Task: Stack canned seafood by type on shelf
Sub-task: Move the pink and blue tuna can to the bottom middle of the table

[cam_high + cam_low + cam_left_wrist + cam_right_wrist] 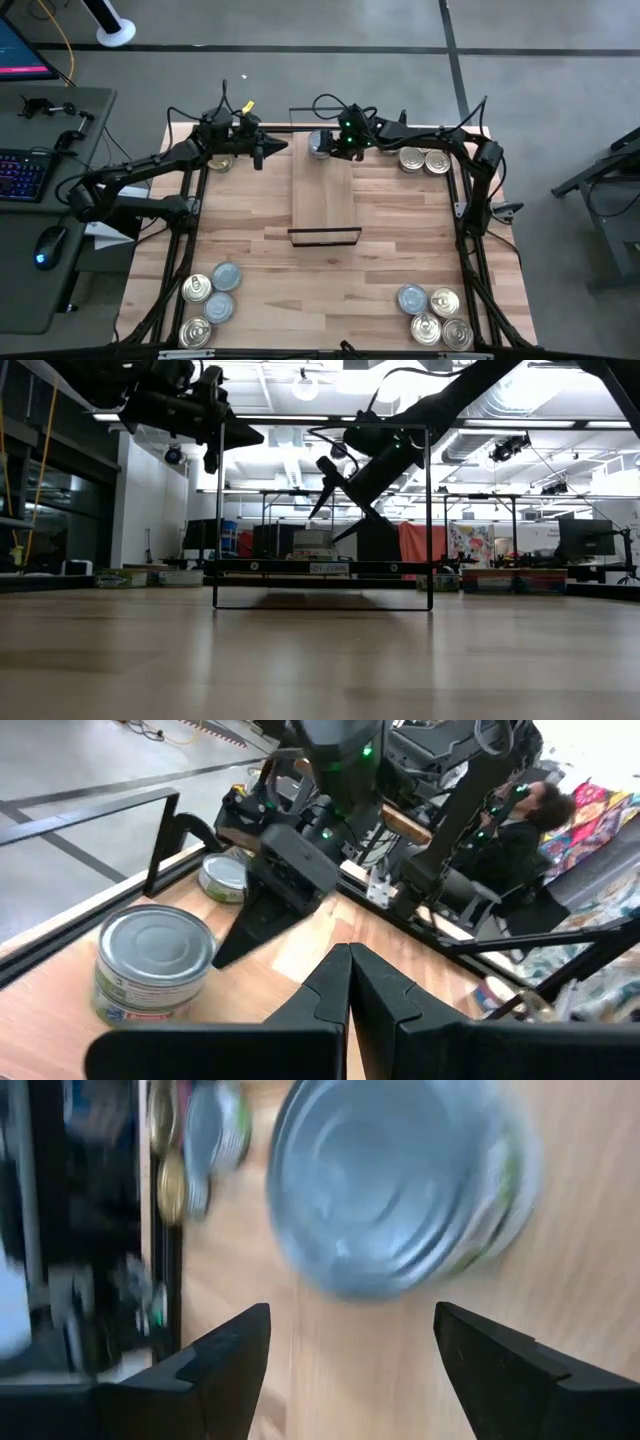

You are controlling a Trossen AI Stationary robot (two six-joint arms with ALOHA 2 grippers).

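Right gripper point(322, 147) is held at the far end of the shelf point(323, 200) with its fingers spread apart, and a silver-topped tin point(395, 1180) is seen just beyond them on the light wood, released and not gripped. Left gripper point(262, 148) is held near the far left corner of the table point(330, 290) with its fingers pressed together and nothing between them. Progress is judged to be at an early stage: one tin appears to be placed on the shelf, while four groups of canned seafood point(210, 298) remain at the table corners, gold and silver-blue lids mixed. From above, the unsorted groups and both arms are shown; the right wrist view shows the gap between fingers and tin. In the low view, a tin on the shelf is seen behind the wire frame point(322, 515), and more tins can be made out at the sides.
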